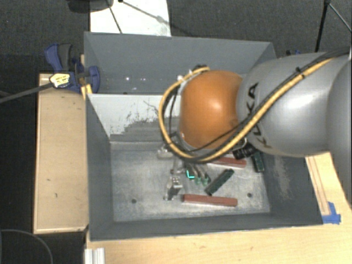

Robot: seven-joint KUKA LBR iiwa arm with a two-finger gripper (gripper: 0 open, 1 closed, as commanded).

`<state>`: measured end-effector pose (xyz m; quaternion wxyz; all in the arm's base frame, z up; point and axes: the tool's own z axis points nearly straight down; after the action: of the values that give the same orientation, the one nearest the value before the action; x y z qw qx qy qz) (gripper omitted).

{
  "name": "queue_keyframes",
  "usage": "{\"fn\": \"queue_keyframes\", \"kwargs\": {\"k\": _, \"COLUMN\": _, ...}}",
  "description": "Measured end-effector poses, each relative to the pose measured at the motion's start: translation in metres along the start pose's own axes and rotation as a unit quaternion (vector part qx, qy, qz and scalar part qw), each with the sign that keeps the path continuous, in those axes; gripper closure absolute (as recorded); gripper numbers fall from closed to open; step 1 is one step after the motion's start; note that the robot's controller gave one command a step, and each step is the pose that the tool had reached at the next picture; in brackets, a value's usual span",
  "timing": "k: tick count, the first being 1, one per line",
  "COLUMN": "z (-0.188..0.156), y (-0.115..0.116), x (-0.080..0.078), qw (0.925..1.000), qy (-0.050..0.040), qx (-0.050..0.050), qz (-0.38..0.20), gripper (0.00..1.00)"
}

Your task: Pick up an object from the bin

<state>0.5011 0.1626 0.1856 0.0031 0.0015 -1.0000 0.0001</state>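
Observation:
My gripper (pixel 174 190) reaches down to the bin floor at the middle front, under the arm's orange dome. Just right of its tip lies a flat reddish-brown stick (pixel 209 201), lengthwise along the front wall. A dark green bar (pixel 219 181) lies slanted above that stick, right of the gripper. A small green-tinted piece (pixel 203 177) sits between the gripper and the bar, partly hidden by the arm. I see nothing held by the gripper.
A second reddish stick (pixel 230 162) and a small dark block (pixel 257 162) lie further right, half under the arm. The left half of the bin floor is bare metal. Steep grey walls slope in on all sides.

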Motion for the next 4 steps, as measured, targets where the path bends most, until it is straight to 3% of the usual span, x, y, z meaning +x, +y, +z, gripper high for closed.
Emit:
{"fn": "queue_keyframes", "kwargs": {"k": 1, "z": -0.004, "y": -0.001, "x": -0.002, "qw": 1.0, "qy": -0.004, "qx": -0.001, "qz": 0.003, "gripper": 0.0}}
{"fn": "queue_keyframes", "kwargs": {"k": 2, "z": 0.029, "y": -0.02, "x": -0.004, "qw": 0.9995, "qy": -0.0073, "qx": -0.002, "qz": -0.031, "gripper": 0.0}}
{"fn": "queue_keyframes", "kwargs": {"k": 3, "z": 0.038, "y": -0.07, "x": -0.027, "qw": 0.9956, "qy": -0.0015, "qx": 0.0, "qz": -0.093, "gripper": 0.0}}
{"fn": "queue_keyframes", "kwargs": {"k": 4, "z": 0.111, "y": -0.072, "x": 0.004, "qw": 0.9754, "qy": -0.0029, "qx": 0.001, "qz": -0.22, "gripper": 1.0}}
